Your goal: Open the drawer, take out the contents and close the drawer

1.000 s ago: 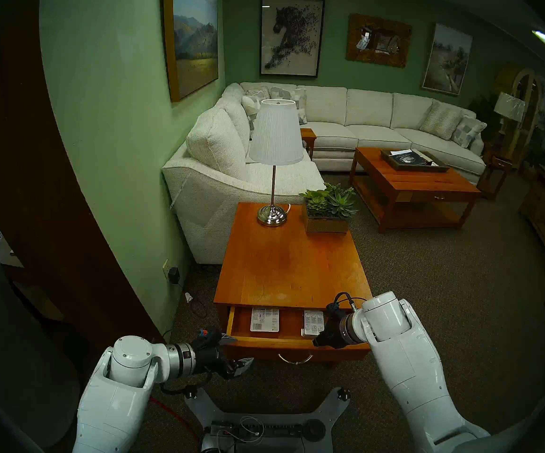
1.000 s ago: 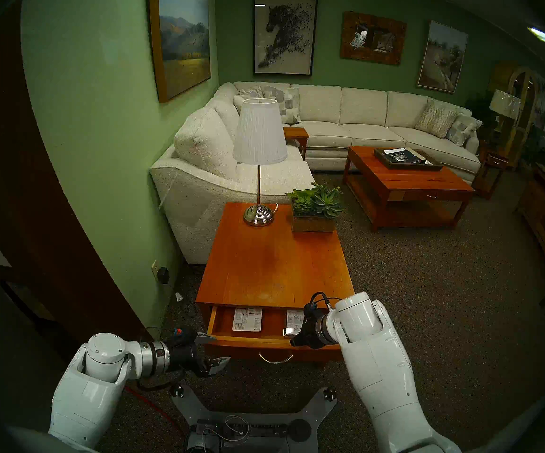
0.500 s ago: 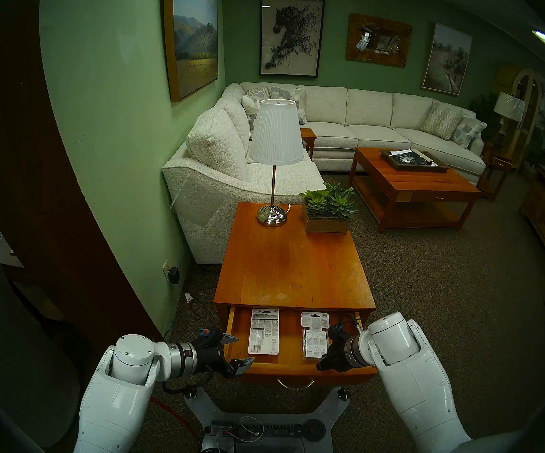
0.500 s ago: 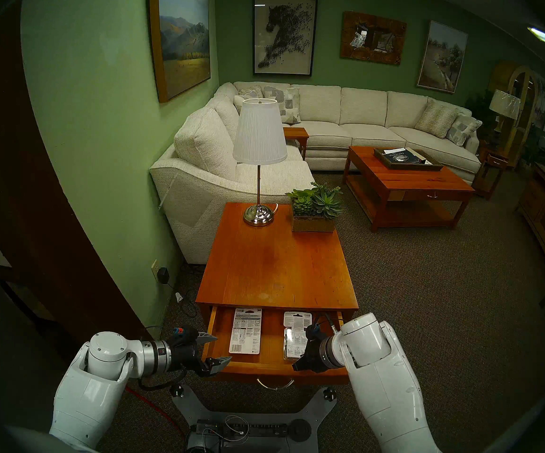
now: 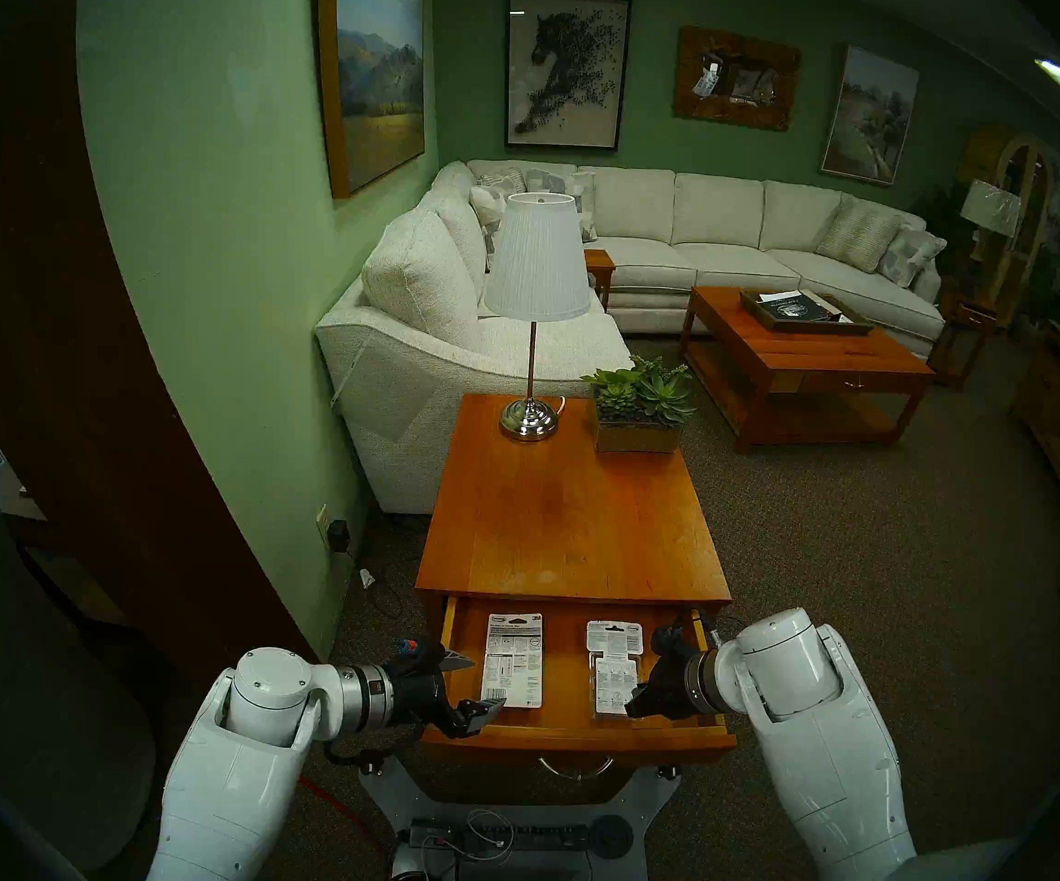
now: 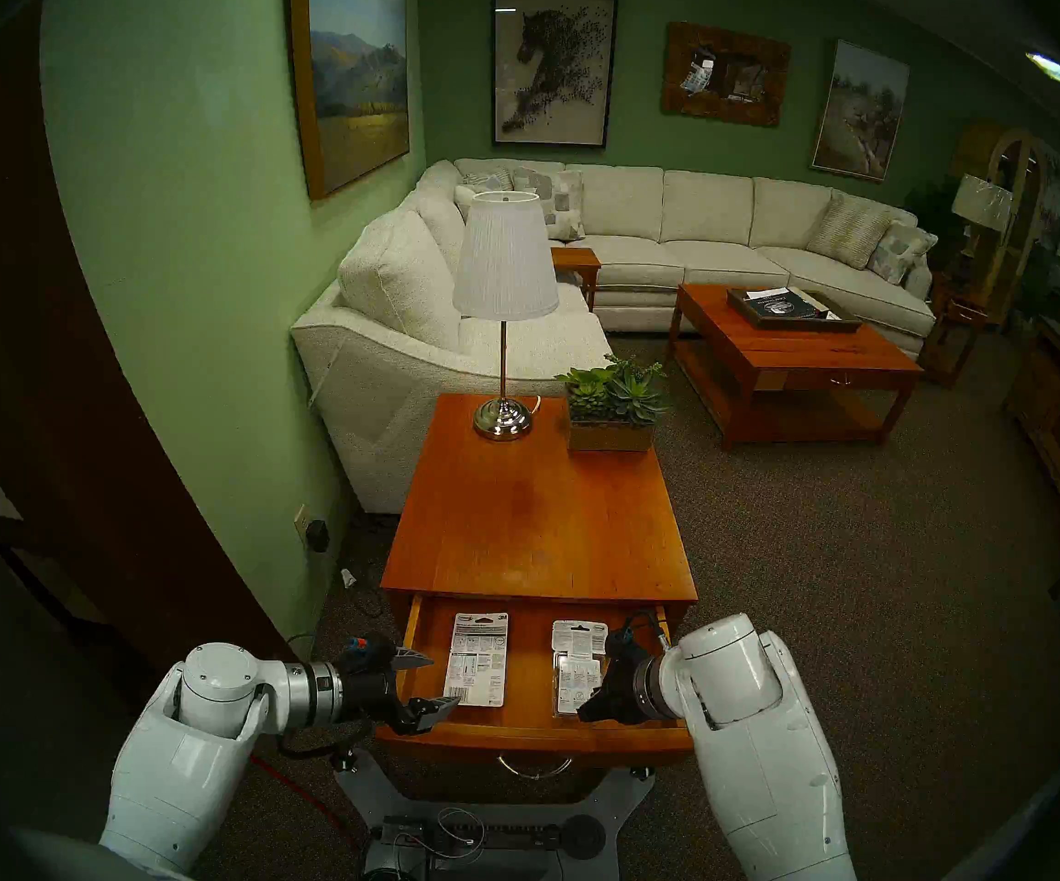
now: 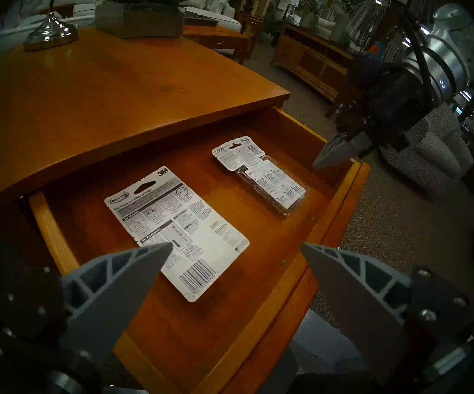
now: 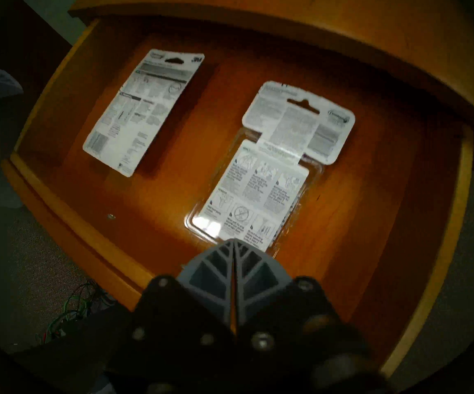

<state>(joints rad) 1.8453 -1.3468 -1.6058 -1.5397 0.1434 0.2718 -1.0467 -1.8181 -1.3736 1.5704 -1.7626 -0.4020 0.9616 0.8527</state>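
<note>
The orange-brown drawer of the side table stands pulled far out toward me, its silver bail handle at the front. Two packs lie flat inside. A white printed card is on the left and a clear blister pack on the right. My left gripper is open at the drawer's front left corner, beside the card's near end. My right gripper is shut and empty, with its tip over the blister pack's near edge, inside the front wall.
A lamp and a succulent planter stand at the far end of the table top. My base sits right under the drawer front. The green wall is close on the left. A sofa and a coffee table lie beyond.
The drawer has slid out toward me from partly to widely open, uncovering both packs fully. My right gripper drew back with it, staying shut. My left arm shifted slightly right.
</note>
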